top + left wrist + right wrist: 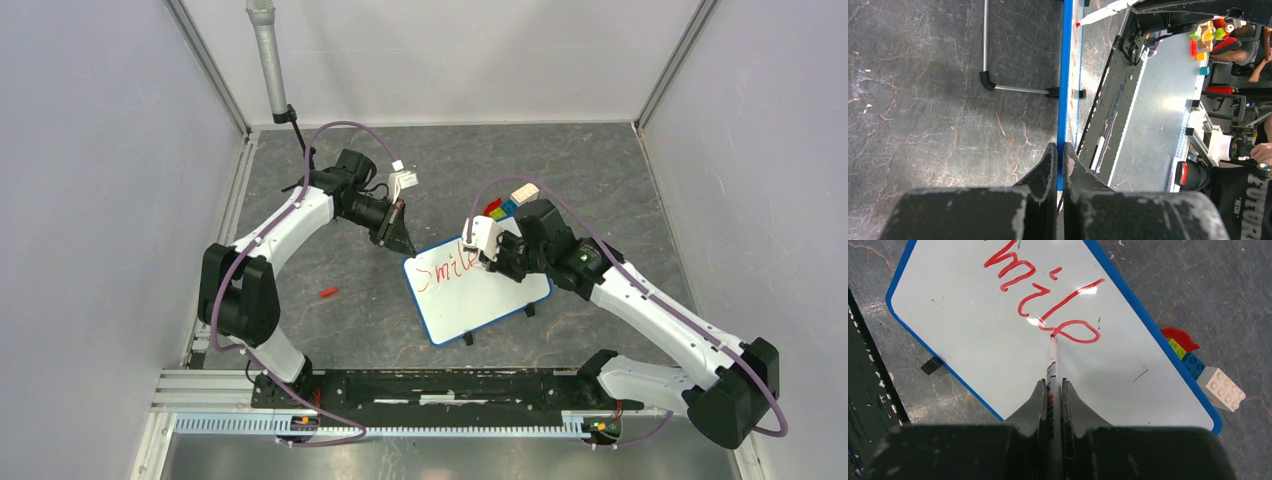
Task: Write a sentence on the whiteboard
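The whiteboard (480, 300), white with a blue rim and grey wire legs, sits tilted at the table's middle. The sentence (447, 266) so reads "Smile" in red; the right wrist view shows "mile" (1043, 290). My left gripper (404, 243) is shut on the whiteboard's blue rim (1064, 90) at its far left corner. My right gripper (487, 258) is shut on a white marker (1052, 370), whose red tip touches the board at the bottom of the "e". The marker tip also shows in the left wrist view (1098, 16).
Coloured toy bricks (508, 201) lie just behind the board, seen beside its rim in the right wrist view (1205, 375). A red marker cap (327, 293) lies on the table to the left. A grey pole (268, 60) stands at the back left.
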`<action>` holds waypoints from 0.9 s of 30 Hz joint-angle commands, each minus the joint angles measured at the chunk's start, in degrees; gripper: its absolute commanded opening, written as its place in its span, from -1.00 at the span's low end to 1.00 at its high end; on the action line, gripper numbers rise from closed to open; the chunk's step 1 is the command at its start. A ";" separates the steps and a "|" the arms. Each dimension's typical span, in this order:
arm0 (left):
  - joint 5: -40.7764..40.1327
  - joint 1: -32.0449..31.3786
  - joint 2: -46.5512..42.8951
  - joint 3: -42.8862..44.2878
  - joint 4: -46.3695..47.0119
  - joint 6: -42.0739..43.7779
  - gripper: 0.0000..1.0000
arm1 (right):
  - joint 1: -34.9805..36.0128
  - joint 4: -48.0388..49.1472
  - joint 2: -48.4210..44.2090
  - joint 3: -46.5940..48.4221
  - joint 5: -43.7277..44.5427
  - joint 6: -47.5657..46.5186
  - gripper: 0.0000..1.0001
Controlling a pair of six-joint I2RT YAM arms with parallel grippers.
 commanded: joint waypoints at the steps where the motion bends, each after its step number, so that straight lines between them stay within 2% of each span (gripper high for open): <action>1: -0.33 -0.08 0.21 0.19 0.32 1.73 -0.95 | -0.22 -0.52 -0.68 -1.59 2.62 -1.00 -1.00; 12: -0.91 -0.11 -0.26 0.03 0.36 1.69 -0.95 | -0.18 -2.87 -0.92 0.28 6.29 -2.32 -1.00; 19: -1.01 -0.14 -0.44 -0.03 0.32 2.09 -0.95 | -0.22 -6.61 -1.31 6.13 0.02 -0.52 -1.00; 27: -0.77 -0.15 -0.43 0.01 0.32 1.98 -0.95 | -2.30 -5.90 -2.57 5.38 1.18 -0.04 -1.00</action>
